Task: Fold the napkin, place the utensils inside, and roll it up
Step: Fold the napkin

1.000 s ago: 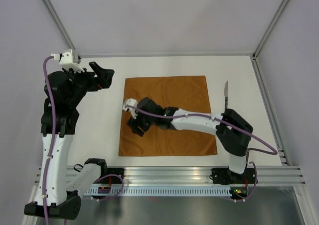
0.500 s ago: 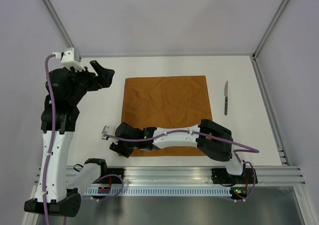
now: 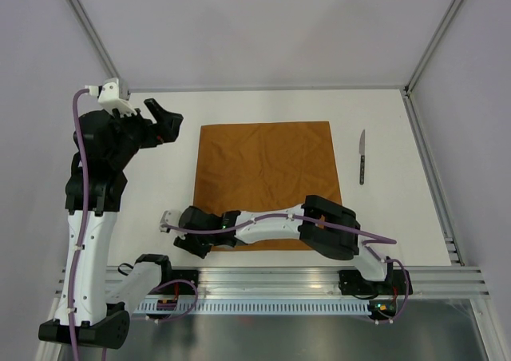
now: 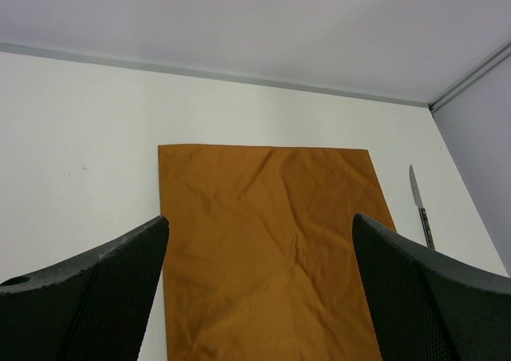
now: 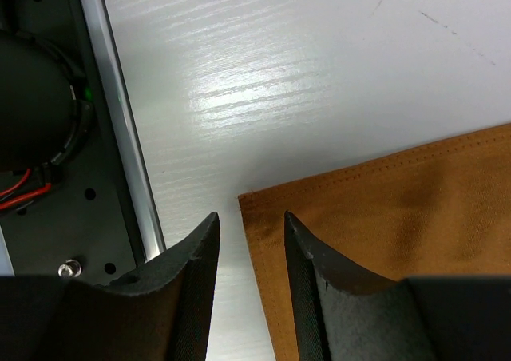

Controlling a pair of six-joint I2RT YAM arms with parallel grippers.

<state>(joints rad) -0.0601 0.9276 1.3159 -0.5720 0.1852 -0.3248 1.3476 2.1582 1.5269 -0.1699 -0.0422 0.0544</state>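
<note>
The rust-orange napkin (image 3: 263,177) lies flat and unfolded on the white table. The knife (image 3: 362,157) rests to its right, apart from it, blade pointing away. My right gripper (image 3: 198,243) is low at the napkin's near-left corner; in the right wrist view its jaws (image 5: 251,249) stand narrowly open, straddling the hemmed side edge of the cloth (image 5: 399,209), one finger (image 5: 188,273) over bare table, the other (image 5: 311,273) over the cloth. My left gripper (image 3: 164,117) hovers raised beyond the far-left corner, wide open and empty (image 4: 259,297), looking down on the napkin (image 4: 263,241) and knife (image 4: 420,205).
The metal rail (image 3: 271,279) with the arm bases runs along the near edge, close to the right gripper; it shows at the left of the right wrist view (image 5: 120,137). Grey walls enclose the table on the far, left and right sides.
My right arm swept from over the napkin's middle down to its near-left corner, and its jaws narrowed. The left arm stayed put. Napkin and knife have not moved.
</note>
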